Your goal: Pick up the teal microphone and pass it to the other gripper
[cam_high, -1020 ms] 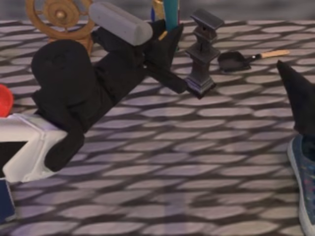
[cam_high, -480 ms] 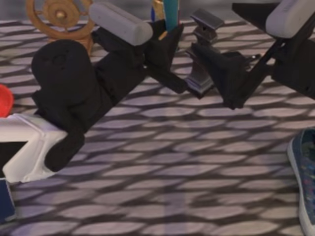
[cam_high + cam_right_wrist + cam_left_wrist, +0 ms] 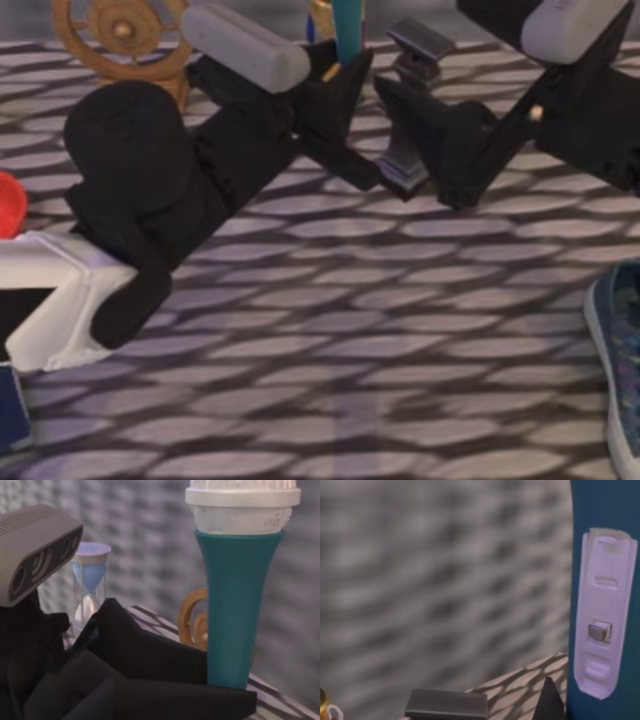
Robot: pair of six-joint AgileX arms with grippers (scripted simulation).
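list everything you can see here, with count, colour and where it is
teal microphone: 1, teal handle with white head, upright in the left gripper
pedestal: 1, black, far middle of table
ship's wheel: 1, wooden, far left
hourglass: 1, blue, behind the left arm
red object: 1, left edge
shoe: 1, blue, right edge
table: 1, grey patterned
left gripper: 1, black, far middle, shut on the microphone
right gripper: 1, black, beside the pedestal

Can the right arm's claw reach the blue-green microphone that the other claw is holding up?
Probably yes. The left gripper holds the teal microphone upright by its lower end, and the right gripper is close beside it with nothing between them. The black pedestal behind could crowd it slightly.
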